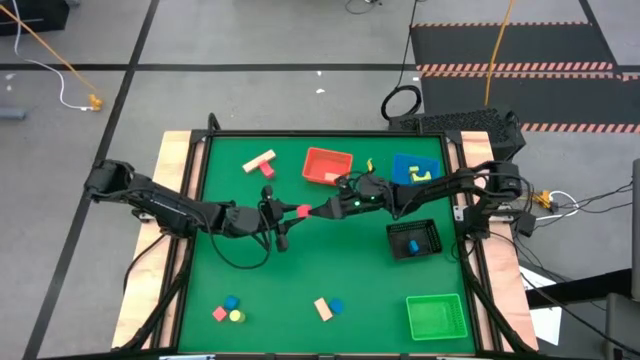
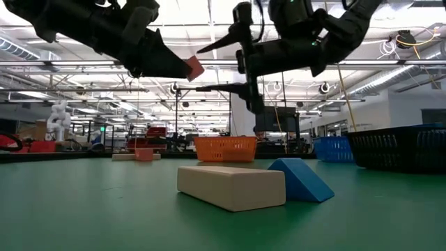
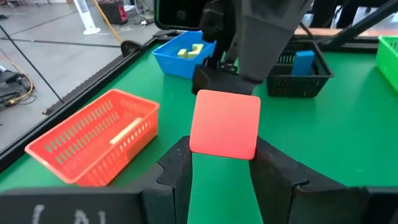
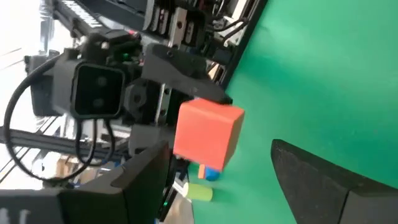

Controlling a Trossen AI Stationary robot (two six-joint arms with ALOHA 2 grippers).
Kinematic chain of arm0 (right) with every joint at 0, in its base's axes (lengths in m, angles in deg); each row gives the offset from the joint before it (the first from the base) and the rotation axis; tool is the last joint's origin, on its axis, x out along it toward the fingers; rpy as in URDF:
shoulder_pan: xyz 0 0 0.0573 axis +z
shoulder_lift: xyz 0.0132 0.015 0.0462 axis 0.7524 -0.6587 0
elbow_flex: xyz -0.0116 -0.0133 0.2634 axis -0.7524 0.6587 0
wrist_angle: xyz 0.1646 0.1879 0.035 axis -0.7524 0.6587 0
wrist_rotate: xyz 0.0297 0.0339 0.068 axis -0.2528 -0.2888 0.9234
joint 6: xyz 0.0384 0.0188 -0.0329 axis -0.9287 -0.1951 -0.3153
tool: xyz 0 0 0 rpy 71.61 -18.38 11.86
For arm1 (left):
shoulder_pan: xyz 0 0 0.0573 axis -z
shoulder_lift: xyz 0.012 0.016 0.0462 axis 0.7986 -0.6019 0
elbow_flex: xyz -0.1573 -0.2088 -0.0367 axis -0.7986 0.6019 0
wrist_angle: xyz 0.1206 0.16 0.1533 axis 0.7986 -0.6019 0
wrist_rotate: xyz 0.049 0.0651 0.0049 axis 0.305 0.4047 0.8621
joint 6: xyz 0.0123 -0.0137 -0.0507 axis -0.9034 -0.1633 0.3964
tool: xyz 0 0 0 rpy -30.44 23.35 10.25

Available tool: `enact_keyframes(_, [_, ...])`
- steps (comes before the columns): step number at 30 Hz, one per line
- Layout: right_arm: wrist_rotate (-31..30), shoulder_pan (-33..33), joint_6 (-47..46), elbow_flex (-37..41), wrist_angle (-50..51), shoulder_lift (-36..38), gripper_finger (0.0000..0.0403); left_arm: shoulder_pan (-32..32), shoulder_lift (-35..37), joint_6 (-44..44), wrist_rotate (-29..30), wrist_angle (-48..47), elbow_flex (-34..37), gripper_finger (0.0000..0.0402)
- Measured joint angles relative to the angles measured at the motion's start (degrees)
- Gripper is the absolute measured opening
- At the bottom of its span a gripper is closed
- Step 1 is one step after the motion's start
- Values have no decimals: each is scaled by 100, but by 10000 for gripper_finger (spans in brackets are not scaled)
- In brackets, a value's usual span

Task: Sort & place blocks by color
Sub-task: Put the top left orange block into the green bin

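the left gripper [image 1: 292, 212] is clamped on a red block [image 1: 302, 211], the cube pinched between its two dark fingers [image 3: 277, 180] and carried in the air above the middle of the green table [image 1: 300, 280]. facing it head-on, the right gripper [image 1: 322, 211] has its jaws spread wide, one finger either side of the red block without touching it, as the right wrist view shows [image 4: 208, 134]. the left arm stretches low and nearly level from the table's left edge toward the centre; the right arm reaches in from the right edge, so the two grippers meet tip to tip. just behind them on the far side sits the red tray [image 1: 328, 166] holding a pale wood bar [image 3: 126, 130], with the blue tray [image 1: 418, 170] to its right containing yellow-green pieces [image 1: 421, 174]. the black tray [image 1: 414, 239] lies under the right arm's side and holds a blue block [image 1: 412, 245]; the green tray [image 1: 437, 317] sits at the near right corner. loose blocks lie on the mat: a pale wood and pink pair [image 1: 262, 164] at the far left, a pink, blue and yellow cluster [image 1: 229, 311] near the front left, and a pale wood bar [image 1: 323, 309] touching a blue wedge [image 1: 336, 306] at the front centre.
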Motion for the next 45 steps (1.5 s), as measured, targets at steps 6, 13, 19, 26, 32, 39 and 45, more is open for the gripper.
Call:
enact_keyframes(6, [-63,0,11,-312,-10,-378,274,0,0,-252,2,-100,2,128])
enact_keyframes(13, [-85,0,303,-572,-8,-636,262,-20,0,-420,7,-298,2,128])
enact_keyframes(19, [-247,2,477,-575,103,-629,198,-22,0,-452,33,-333,2,128])
enact_keyframes(26, [-231,0,680,-574,184,-630,118,-22,-1,-203,39,-286,2,184])
enact_keyframes(32, [-202,-43,933,-564,520,-607,118,-22,7,-17,37,-272,0,215])
enact_keyframes(39, [90,-227,1393,-562,2117,9,118,-22,7,85,40,-366,0,202])
enact_keyframes(45, [62,-156,1847,-562,4138,1142,118,-33,7,86,656,-794,0,191])
